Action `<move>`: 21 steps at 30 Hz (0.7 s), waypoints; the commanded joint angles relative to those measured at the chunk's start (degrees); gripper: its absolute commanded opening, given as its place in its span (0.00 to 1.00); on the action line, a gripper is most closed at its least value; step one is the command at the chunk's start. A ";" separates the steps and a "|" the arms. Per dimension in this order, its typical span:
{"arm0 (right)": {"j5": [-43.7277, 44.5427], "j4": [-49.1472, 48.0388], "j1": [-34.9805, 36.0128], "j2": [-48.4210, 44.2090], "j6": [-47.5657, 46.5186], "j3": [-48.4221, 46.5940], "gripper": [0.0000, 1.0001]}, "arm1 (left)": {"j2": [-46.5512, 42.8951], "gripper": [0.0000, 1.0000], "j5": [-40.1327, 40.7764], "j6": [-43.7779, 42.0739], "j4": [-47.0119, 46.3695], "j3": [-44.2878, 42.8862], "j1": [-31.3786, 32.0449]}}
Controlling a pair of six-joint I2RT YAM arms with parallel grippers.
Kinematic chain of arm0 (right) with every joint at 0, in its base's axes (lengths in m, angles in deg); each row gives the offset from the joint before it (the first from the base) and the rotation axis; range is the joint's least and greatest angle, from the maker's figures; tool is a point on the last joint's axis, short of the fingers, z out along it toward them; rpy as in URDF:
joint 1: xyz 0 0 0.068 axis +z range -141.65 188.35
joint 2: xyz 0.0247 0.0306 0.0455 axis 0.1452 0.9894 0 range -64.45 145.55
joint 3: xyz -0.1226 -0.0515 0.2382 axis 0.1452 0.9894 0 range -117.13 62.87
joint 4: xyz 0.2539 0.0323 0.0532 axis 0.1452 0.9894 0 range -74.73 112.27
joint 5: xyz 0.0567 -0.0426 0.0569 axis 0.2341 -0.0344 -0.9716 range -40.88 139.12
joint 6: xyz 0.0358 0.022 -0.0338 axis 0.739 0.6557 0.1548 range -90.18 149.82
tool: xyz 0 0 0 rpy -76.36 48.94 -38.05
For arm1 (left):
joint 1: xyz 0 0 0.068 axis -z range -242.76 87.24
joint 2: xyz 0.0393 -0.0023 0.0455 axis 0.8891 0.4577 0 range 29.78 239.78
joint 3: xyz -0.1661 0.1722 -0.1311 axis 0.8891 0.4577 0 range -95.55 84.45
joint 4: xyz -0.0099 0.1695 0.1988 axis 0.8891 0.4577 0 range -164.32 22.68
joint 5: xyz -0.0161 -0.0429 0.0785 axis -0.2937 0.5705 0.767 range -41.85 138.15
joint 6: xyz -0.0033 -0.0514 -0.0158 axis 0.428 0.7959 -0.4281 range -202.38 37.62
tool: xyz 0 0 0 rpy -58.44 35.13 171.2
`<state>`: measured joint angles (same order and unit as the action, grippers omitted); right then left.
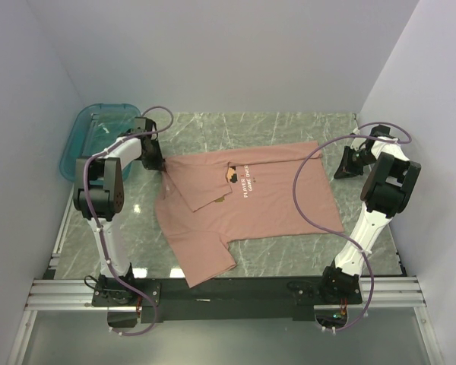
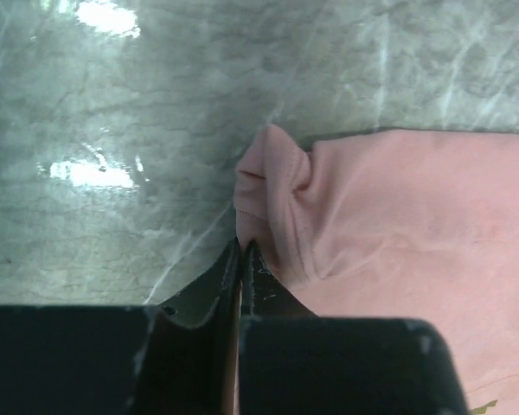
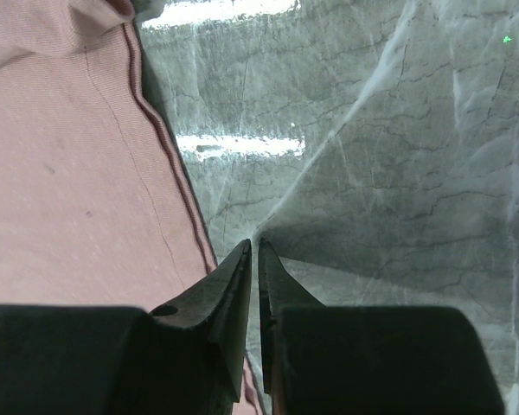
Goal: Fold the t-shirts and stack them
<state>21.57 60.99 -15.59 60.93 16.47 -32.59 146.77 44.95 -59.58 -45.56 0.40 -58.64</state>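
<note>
A dusty-pink t-shirt (image 1: pixel 273 205) lies spread across the marble table, print facing up, with its upper left part folded over and one sleeve pointing to the near edge. My left gripper (image 1: pixel 161 164) is at the shirt's far left corner. In the left wrist view its jaws (image 2: pixel 241 246) are shut, with the bunched fabric (image 2: pixel 277 199) pinched at the tips. My right gripper (image 1: pixel 340 173) sits just right of the shirt's right edge. In the right wrist view it (image 3: pixel 254 245) is shut and empty on bare table, beside the shirt's hem (image 3: pixel 169 147).
A teal translucent tray (image 1: pixel 74 144) stands at the far left corner, behind the left arm. Purple cables loop over both arms. White walls close in the table on three sides. Bare marble shows right of the shirt (image 1: pixel 365 228).
</note>
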 commanded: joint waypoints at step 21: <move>-0.49 0.52 -0.40 -0.84 -0.54 -1.40 0.15 | -3.00 0.01 30.46 -4.26 4.73 -3.75 4.32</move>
<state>21.44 61.03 -15.59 60.95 16.47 -32.59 145.11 71.50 -62.24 -42.05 -0.50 -54.05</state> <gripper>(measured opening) 0.146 0.054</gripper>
